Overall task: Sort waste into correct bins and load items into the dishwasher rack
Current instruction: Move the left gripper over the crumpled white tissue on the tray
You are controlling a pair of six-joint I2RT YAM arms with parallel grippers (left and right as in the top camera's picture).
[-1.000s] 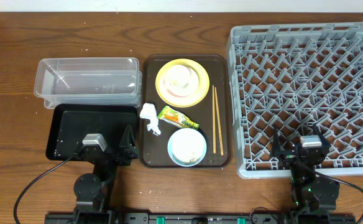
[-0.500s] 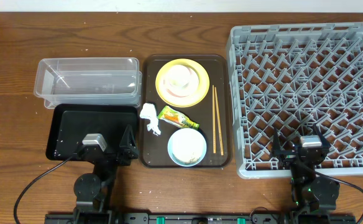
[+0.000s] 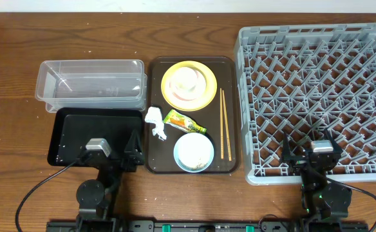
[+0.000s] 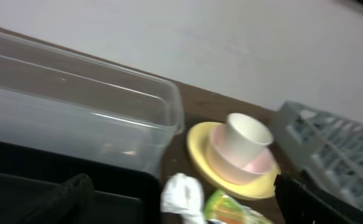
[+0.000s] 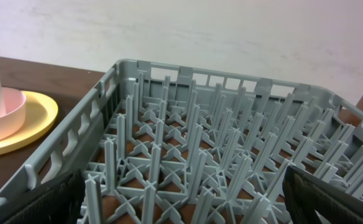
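On the brown serving tray sit a yellow plate with a white cup on it, a crumpled white tissue, a green-and-yellow wrapper, a light blue bowl with white scraps inside, and wooden chopsticks. The clear tub and the black tray lie to the left. The grey dishwasher rack fills the right. My left gripper hangs open over the black tray's near right corner. My right gripper is open over the rack's near edge. Both hold nothing.
In the left wrist view the clear tub is ahead on the left, with the tissue, wrapper, plate and cup ahead. The right wrist view looks across the rack's upright pegs; the plate shows at far left.
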